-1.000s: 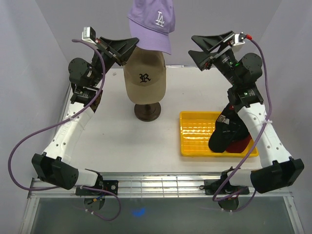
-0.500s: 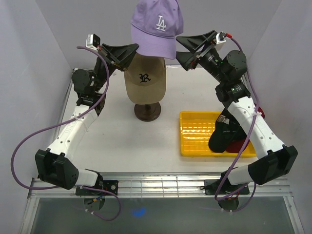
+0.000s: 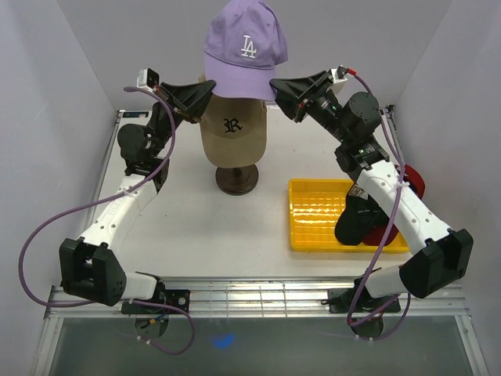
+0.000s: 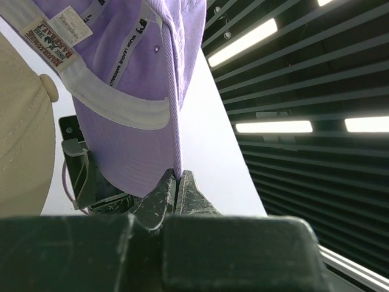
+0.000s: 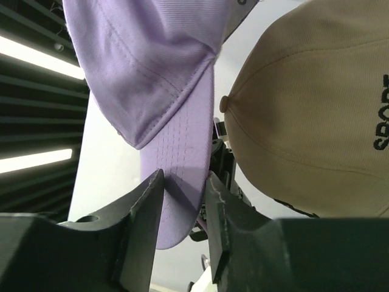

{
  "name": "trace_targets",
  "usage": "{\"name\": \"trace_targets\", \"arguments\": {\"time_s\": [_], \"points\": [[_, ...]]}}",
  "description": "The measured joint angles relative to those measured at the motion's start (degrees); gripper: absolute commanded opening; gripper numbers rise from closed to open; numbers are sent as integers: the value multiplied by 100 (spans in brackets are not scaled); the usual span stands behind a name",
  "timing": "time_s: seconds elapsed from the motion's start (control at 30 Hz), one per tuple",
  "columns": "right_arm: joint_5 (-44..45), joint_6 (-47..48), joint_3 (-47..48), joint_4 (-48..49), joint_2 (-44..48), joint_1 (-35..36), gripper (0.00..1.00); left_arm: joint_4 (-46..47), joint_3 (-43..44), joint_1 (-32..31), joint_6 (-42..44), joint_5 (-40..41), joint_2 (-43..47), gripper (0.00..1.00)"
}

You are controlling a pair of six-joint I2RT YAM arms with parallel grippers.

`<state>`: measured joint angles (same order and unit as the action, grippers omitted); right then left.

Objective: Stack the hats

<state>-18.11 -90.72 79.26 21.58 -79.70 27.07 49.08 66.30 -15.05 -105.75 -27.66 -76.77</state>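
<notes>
A lavender hat (image 3: 243, 47) with a white logo hangs in the air just above a tan hat (image 3: 232, 129), which sits on a mannequin head. My left gripper (image 3: 210, 84) is shut on the side edge of the lavender hat's (image 4: 121, 73) brim; in the left wrist view the cloth edge is pinched between the closed jaws of that gripper (image 4: 177, 173). My right gripper (image 3: 275, 84) is closing on the curved brim from the other side. In the right wrist view the brim (image 5: 179, 152) is between the still-open fingers of that gripper (image 5: 184, 179), with the tan hat (image 5: 316, 103) beside.
The mannequin's dark round stand (image 3: 237, 178) rests on the white table. A yellow ribbed tray (image 3: 313, 211) sits at the right, with a black hat (image 3: 358, 219) and a red hat (image 3: 411, 182) lying in it under my right arm. White walls enclose both sides.
My right gripper swung left onto the lavender hat's brim and its jaws narrowed onto it. The left gripper kept its grip, and the hat shifted slightly left.
</notes>
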Motion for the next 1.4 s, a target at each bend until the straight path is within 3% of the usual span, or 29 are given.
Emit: {"name": "trace_targets", "arguments": {"time_s": [0.17, 0.33, 0.8, 1.4], "points": [[11, 2, -20, -2, 37, 39, 24, 146, -356, 74, -68, 11, 229, 0], [-7, 50, 153, -103, 39, 98, 19, 376, -800, 177, -195, 44, 444, 0], [2, 337, 323, -345, -127, 330, 15, 848, -1480, 481, -721, 11, 584, 0], [181, 472, -400, -221, 157, 415, 14, 837, -1744, 671, -874, -422, 577, 0]]}}
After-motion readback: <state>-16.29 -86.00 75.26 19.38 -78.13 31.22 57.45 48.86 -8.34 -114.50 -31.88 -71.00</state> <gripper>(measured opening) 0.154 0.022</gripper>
